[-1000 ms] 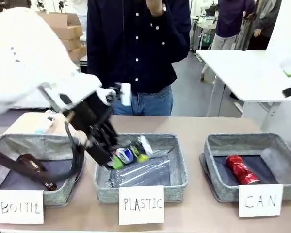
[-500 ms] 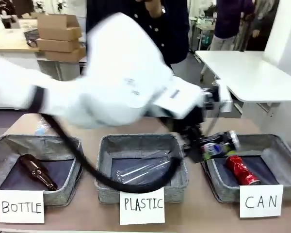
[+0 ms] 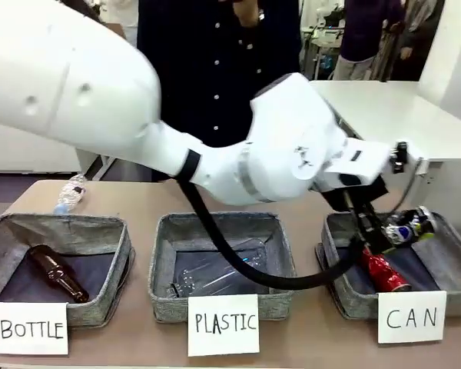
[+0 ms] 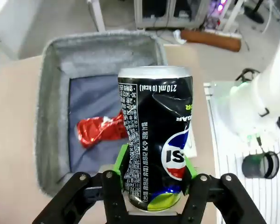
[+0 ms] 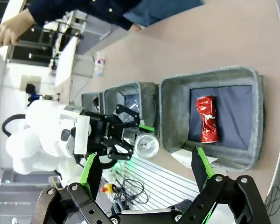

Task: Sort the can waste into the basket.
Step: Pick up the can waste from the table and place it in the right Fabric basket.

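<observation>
1. Left gripper (image 4: 154, 183): I read it as clamped on the black-blue can (image 4: 156, 135). The green pads (image 4: 123, 161) press the can's lower body from both sides. The can stands along the fingers, its silver top pointing away from the wrist, and its side wall is dented.

2. Directly beyond the fingertips: the basket (image 4: 51, 93) lies open under the held can. In the front view the gripper hangs over the basket's interior, behind the white card (image 3: 411, 317) reading "CAN". The can sits above the lining, and I judge it to be clear of the floor.

3. Below the gripper, just to one side of the held can: the red can (image 4: 100, 130) lies crumpled on the dark lining, inside the walls.

4. Well away from the left gripper: the right gripper (image 5: 147, 168) has its jaws spread wide with nothing between them. It looks on at the basket from a distance.

5. Farther out along the table: the PLASTIC bin (image 3: 161, 300) holds a clear bottle (image 3: 223, 273), and the BOTTLE bin (image 3: 100, 307) holds a brown bottle (image 3: 58, 273). Neither belongs to this task.

6. Status, as I judge it: one can is sorted. The second is carried into position over the correct basket but not yet released. What is left is to open the jaws and let it drop. I see no further can on the table.
</observation>
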Controlling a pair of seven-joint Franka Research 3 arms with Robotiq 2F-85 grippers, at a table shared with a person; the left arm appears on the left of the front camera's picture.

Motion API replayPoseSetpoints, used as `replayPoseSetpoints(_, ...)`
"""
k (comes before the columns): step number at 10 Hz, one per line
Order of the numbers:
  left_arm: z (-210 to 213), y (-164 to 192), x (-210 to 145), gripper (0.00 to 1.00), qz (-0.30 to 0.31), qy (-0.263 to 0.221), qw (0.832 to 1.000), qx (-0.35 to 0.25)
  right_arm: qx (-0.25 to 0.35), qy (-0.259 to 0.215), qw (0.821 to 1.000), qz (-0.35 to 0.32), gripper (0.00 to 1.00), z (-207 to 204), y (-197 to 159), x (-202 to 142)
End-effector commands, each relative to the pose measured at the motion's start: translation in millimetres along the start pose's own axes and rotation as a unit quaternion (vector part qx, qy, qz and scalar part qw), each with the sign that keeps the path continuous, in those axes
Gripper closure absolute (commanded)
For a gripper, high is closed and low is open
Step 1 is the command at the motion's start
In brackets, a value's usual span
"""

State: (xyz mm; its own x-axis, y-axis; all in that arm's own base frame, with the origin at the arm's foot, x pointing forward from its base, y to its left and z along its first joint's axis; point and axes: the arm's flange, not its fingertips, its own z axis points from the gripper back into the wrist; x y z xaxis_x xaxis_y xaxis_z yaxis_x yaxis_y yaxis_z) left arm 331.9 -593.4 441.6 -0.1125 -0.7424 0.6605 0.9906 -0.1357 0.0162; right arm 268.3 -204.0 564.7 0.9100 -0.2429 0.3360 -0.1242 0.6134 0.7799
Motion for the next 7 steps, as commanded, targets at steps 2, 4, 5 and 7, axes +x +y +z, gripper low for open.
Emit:
replayPoseSetpoints(2, 0, 0, 0, 0.53, 0.000, 0.000, 1.000, 0.000, -0.005, 0.005, 1.000, -0.007, 0.00, 4, 0, 2)
replayPoseSetpoints(4, -25, 4, 1, 0.53, -0.014, 0.007, 0.999, 0.039, -0.005, 0.005, 1.000, -0.007, 0.00, 4, 0, 2)
replayPoseSetpoints(5, -31, 6, 2, 0.53, -0.008, 0.002, 0.999, 0.038, -0.005, 0.005, 1.000, -0.007, 0.00, 4, 0, 2)
replayPoseSetpoints(7, -35, 7, -3, 0.53, 0.002, 0.005, 0.999, 0.042, -0.005, 0.005, 1.000, -0.007, 0.00, 4, 0, 2)
